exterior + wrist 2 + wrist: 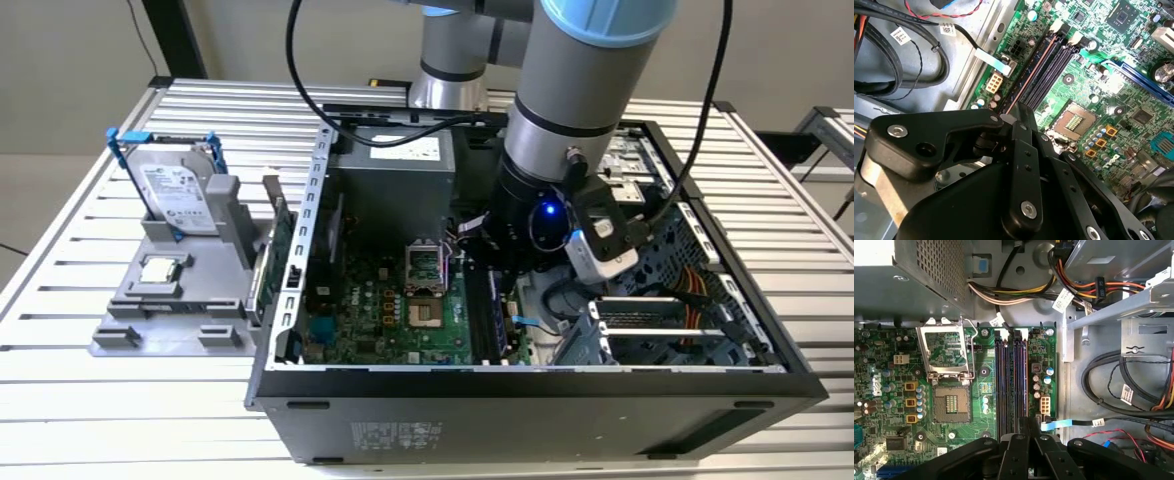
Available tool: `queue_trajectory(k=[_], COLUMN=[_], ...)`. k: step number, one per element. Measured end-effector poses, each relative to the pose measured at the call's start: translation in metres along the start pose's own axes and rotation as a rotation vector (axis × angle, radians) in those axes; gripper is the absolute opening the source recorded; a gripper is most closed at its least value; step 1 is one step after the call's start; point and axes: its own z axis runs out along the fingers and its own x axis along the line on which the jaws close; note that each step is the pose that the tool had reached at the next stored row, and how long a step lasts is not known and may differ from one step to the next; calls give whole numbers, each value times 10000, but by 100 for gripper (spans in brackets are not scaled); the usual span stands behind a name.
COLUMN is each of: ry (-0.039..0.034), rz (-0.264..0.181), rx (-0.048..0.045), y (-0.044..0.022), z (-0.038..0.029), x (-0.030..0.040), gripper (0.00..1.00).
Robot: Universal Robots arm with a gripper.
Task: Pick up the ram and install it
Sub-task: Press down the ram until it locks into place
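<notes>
Supporting the work is one silver slatted metal table [80,400], set against a plain grey wall. On it lies one open black computer case [534,420] holding a green motherboard [387,310]. At the exterior view's left stands one grey plastic fixture [174,320]. It carries one silver hard drive in a blue frame [180,195] and one small square silver processor chip [160,268].

One grey-and-blue robot arm [574,100] reaches down into the case. The ram [1029,75] is seen edge-on in the second wrist view as one long, thin, brownish strip. It lies along the outermost of four black memory slots [1011,385], on the side away from the single processor socket [949,400].

The black gripper [1013,119] sits at the near end of that strip. Its fingers are drawn almost together. Whether they clamp the strip or only rest on it cannot be told.
</notes>
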Motion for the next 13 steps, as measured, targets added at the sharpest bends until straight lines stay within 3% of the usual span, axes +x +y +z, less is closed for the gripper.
queue_trajectory(k=[3,8,13], ry=[0,-7,-10], rz=[-7,-752,-1063], rx=[0,-6,-9], y=[0,0,0], z=[0,0,0], x=[0,-1,0], gripper=[0,0,0])
